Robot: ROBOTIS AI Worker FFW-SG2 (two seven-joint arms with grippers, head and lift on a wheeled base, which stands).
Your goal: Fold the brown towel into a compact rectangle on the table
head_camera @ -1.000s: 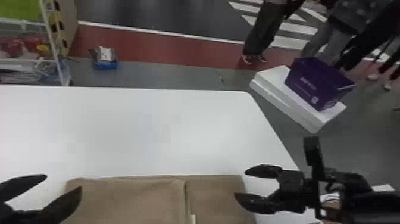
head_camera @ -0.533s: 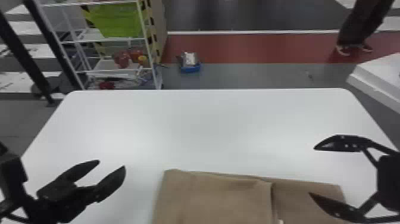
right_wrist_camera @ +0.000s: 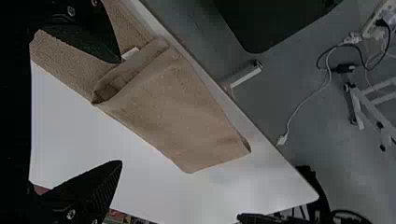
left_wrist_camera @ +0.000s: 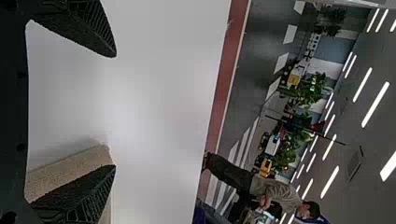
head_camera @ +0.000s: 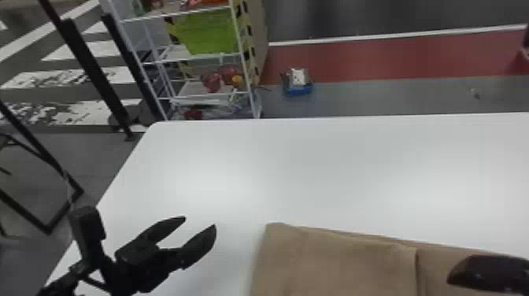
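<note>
Brown towel (head_camera: 334,259) lying partly folded on the white table (head_camera: 334,165), at the bottom of the head view and right of its middle. A layer edge runs across the cloth, a folded panel lying to the left of it and a flatter stretch to the right. In the right wrist view the stacked layers open in a gaping fold beside a small white tag (right_wrist_camera: 130,53), and the cloth lies alongside one edge of the tabletop. The left gripper (head_camera: 200,222) is held to the left of the towel, apart from it in the head view, its two black fingers set wide with nothing between the tips. The right gripper (head_camera: 488,273) enters from the right side, one dark finger appearing in front of the towel's right-hand part; in the right wrist view, the fingers of the right gripper (right_wrist_camera: 120,112) are likewise spread wide and grasp nothing. Whether the nearer finger touches the cloth cannot be told. Beyond the far edge of the table, toward the left, stands a white wire rack (head_camera: 248,78) carrying a green bin (head_camera: 206,31); a blue tray (head_camera: 298,92) lies on the floor to the right of the rack.
</note>
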